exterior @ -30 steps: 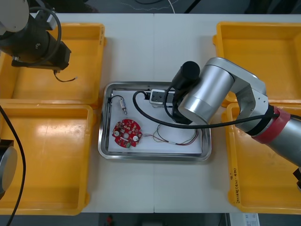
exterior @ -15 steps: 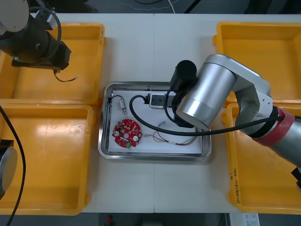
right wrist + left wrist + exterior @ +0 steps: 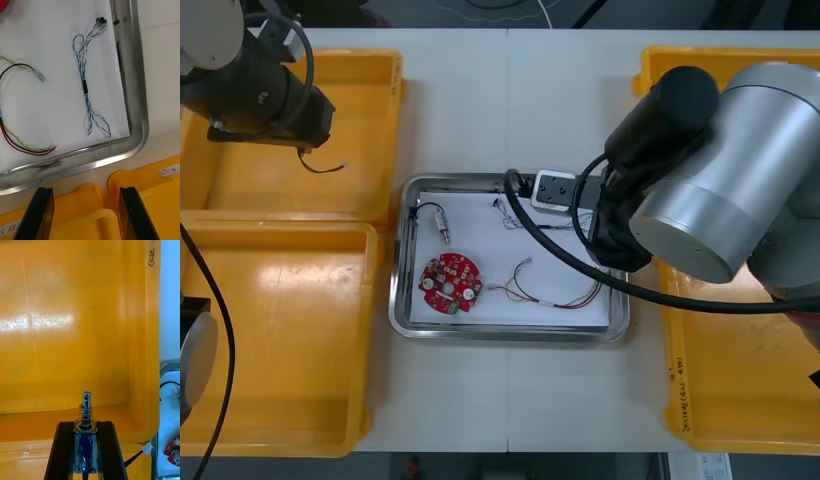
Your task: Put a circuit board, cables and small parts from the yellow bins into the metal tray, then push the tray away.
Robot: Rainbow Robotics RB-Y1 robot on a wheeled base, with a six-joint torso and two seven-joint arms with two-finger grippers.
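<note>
One red circuit board (image 3: 450, 283), two cables and one small metal part (image 3: 442, 224) lie in the metal tray (image 3: 510, 334). The blue and white cable (image 3: 85, 90) lies just ahead of the right gripper (image 3: 85, 193), the red and yellow cable (image 3: 22, 148) beside it. That gripper's fingers stand wide and empty over two of the four yellow bins (image 3: 280, 350). The left gripper (image 3: 85, 425) pinches a second small metal part (image 3: 86, 401) over another of them.

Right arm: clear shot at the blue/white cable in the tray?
Probably yes. The right gripper is open, and the blue and white cable lies uncovered in the metal tray just beyond its fingers.
</note>
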